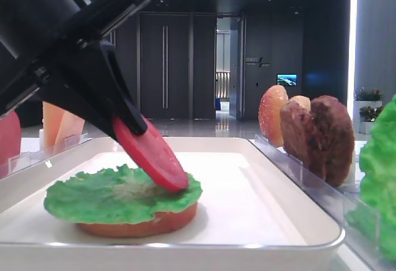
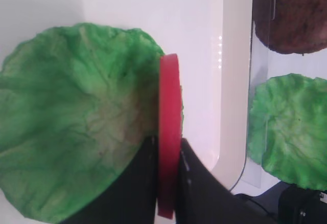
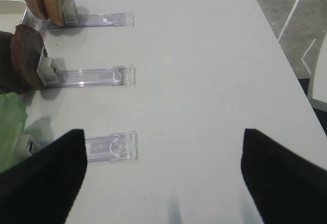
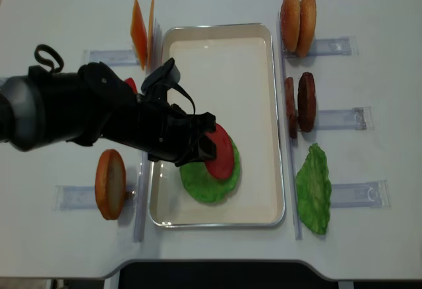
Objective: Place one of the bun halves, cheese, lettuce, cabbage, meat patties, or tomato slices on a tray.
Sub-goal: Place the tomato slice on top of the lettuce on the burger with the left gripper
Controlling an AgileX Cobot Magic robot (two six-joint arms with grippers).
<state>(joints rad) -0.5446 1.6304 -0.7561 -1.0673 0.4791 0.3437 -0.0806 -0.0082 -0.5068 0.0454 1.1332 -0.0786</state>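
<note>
Left gripper (image 2: 168, 183) clamped on a tomato slice (image 2: 169, 127), both black fingers pressed flat against its faces; slice held on edge, tilted, its lower rim touching the lettuce leaf (image 2: 76, 116). Landmark: the white tray (image 4: 264, 104). That leaf lies flat in the tray's near half, on top of a flat orange bun half (image 1: 139, 224) whose edge shows under it in the low exterior view. Left arm reaches in over the tray's left rim and covers part of the leaf's left side in the overhead view; far half of the tray bare. Right of the tray, in clear plastic holders (image 4: 336, 119) standing in a row: two bun halves (image 4: 298, 22) upright at the far end, two meat patties (image 4: 300, 103) upright at the middle, a second lettuce piece (image 4: 313, 189) at the near end, just beside the tray's rim. Left of the tray: cheese slices (image 4: 140, 32) upright at the far end, another bun half (image 4: 110, 183) upright at the near end. A further red piece sits just behind the arm on the tray's left, mostly hidden. Right gripper (image 3: 163, 183) hangs over bare table to the right of the tray's holders, fingers spread wide apart, nothing between them.
</note>
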